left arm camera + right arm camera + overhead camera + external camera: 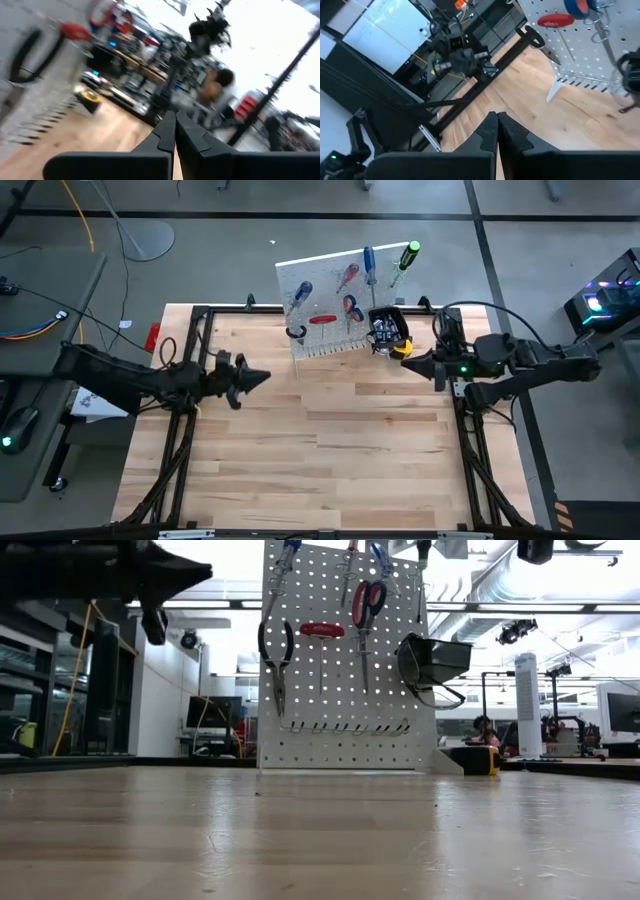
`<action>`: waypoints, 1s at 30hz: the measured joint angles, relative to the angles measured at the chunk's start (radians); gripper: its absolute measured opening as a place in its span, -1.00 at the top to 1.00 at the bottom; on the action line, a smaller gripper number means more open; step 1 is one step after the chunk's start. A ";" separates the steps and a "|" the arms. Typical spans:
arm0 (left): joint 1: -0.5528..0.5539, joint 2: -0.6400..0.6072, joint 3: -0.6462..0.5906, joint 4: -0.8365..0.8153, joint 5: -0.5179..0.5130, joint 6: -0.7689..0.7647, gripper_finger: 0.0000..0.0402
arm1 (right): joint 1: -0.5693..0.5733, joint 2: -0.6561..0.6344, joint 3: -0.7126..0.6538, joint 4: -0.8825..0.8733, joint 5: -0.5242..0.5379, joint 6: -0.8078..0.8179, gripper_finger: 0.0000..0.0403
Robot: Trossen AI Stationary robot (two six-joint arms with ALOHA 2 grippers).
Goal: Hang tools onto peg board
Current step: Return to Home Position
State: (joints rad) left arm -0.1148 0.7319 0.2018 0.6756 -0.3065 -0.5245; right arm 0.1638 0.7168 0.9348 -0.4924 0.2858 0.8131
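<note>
The white peg board [335,295] stands upright at the table's far edge, with a black bin [386,326] on its right part. Several tools hang on its face: dark-handled pliers [276,652], a red-handled tool [322,630], scissors [366,598], and a blue screwdriver [369,262] and a green-black one [408,254] near the top. My left gripper [264,376] is shut and empty above the table's left part, pointing right. My right gripper [408,361] is shut and empty near the board's right end, pointing left.
A yellow tape measure [401,348] lies on the table at the board's right foot. A black metal frame [200,315] runs along the table's edges. The bare wooden table top [330,450] stretches in front of the board.
</note>
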 joint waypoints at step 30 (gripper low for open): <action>0.174 -0.199 -0.191 -0.163 0.407 -0.110 1.00 | 0.063 -0.012 -0.382 0.372 -0.008 0.044 1.00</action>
State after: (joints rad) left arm 0.0589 0.5327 0.0109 0.5125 0.1005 -0.6346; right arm 0.2272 0.7047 0.5527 -0.1201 0.2776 0.8570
